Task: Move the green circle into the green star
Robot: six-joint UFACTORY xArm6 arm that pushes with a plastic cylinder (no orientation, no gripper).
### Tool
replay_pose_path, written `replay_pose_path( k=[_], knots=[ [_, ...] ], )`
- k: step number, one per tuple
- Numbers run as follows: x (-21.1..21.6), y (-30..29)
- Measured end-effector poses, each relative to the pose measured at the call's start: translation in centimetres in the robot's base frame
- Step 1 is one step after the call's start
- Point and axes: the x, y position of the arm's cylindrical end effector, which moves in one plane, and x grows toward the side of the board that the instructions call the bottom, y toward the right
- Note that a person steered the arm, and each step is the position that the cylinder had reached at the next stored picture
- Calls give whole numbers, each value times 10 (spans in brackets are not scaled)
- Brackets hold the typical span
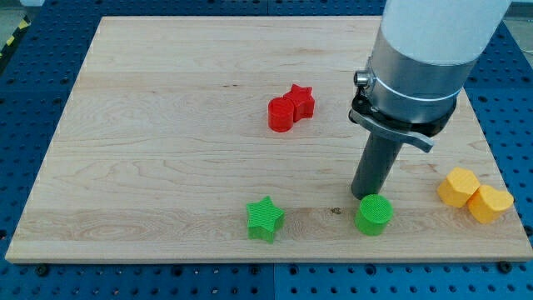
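Observation:
The green circle (373,214) lies near the board's bottom edge, right of centre. The green star (266,219) lies to its left, about a hand's width away, also near the bottom edge. My tip (364,196) stands on the board just above and slightly left of the green circle, touching or nearly touching its upper edge. The rod rises from there into the large white and grey arm body at the view's top right.
A red circle (281,114) and a red star (301,101) touch each other near the board's centre. Two yellow blocks (475,195) sit together at the right edge. The wooden board (150,150) lies on a blue perforated table.

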Motion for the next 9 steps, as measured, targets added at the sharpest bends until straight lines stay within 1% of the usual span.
replay_pose_path(
  k=[1,2,3,4,6,9],
  knots=[
    [-6,49],
    [18,55],
    [36,36],
    [42,10],
    [42,-32],
    [42,-58]
  ],
)
